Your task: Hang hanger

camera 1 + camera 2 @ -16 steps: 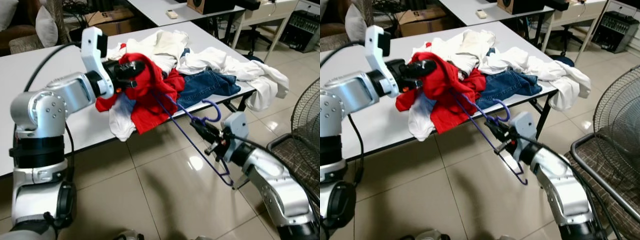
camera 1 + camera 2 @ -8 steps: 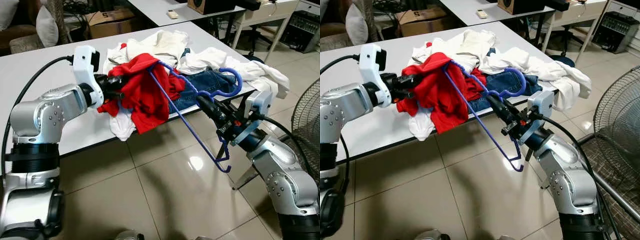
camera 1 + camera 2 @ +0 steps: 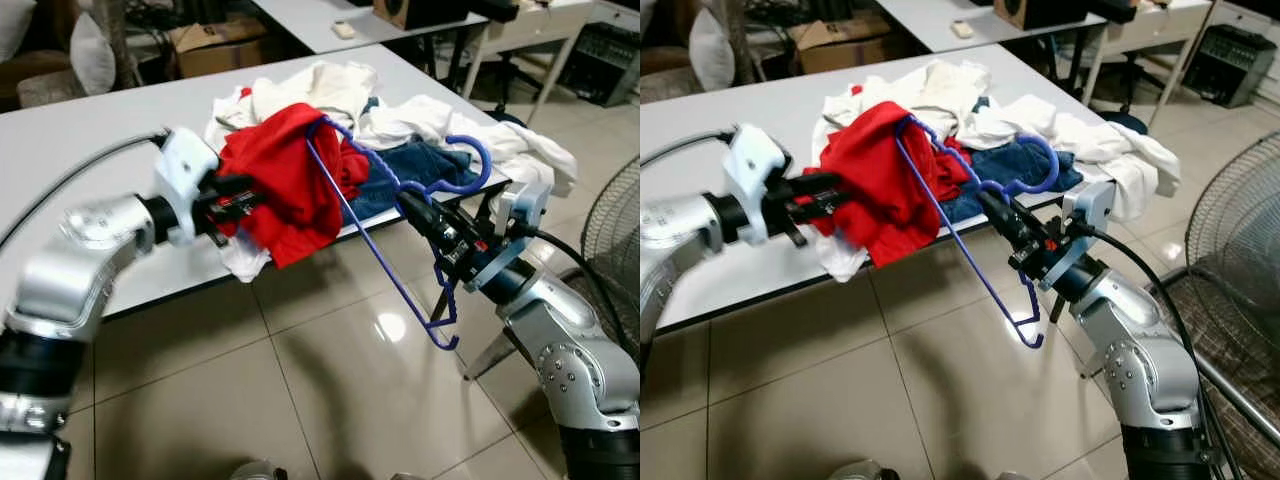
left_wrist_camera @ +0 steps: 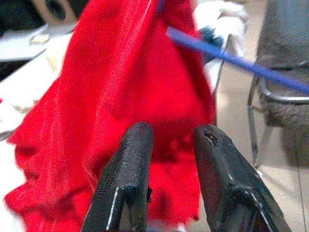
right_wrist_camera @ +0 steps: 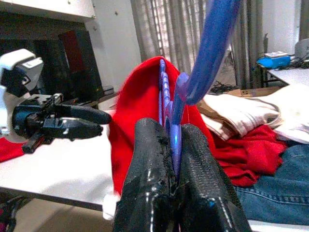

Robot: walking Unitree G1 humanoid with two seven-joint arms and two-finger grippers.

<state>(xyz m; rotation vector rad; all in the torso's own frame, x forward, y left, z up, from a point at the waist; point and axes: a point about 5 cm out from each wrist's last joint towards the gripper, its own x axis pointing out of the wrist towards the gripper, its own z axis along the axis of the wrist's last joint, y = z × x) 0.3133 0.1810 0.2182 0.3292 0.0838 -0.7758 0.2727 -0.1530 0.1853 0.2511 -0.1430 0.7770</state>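
My right gripper (image 5: 173, 159) has its jaws clamped tight on the blue plastic hanger (image 3: 385, 195), gripping it at the neck just below the hook so the hook curves free above my fingers. My left gripper (image 4: 171, 150) has its jaws parted with nothing between them; its fingertips (image 3: 243, 190) sit just beside the hanging edge of the red shirt (image 3: 285, 170).

The hanger is held out over the table's front edge. One shoulder arm is inside the red shirt, lifting the cloth into a peak; the other arm and the lower bar slope down bare toward the tiled floor (image 3: 300, 390). Gripping at the neck keeps the hook clear for a rail.

The red shirt's lower part rests on the white table (image 3: 90, 130), against the pile of white garments (image 3: 320, 85) and blue jeans (image 3: 415, 165).

Judgement: dressing the hanger is half done. The left gripper is placed to take the loose cloth and draw it over the bare arm. The risk is the shirt sliding off the sloping side.
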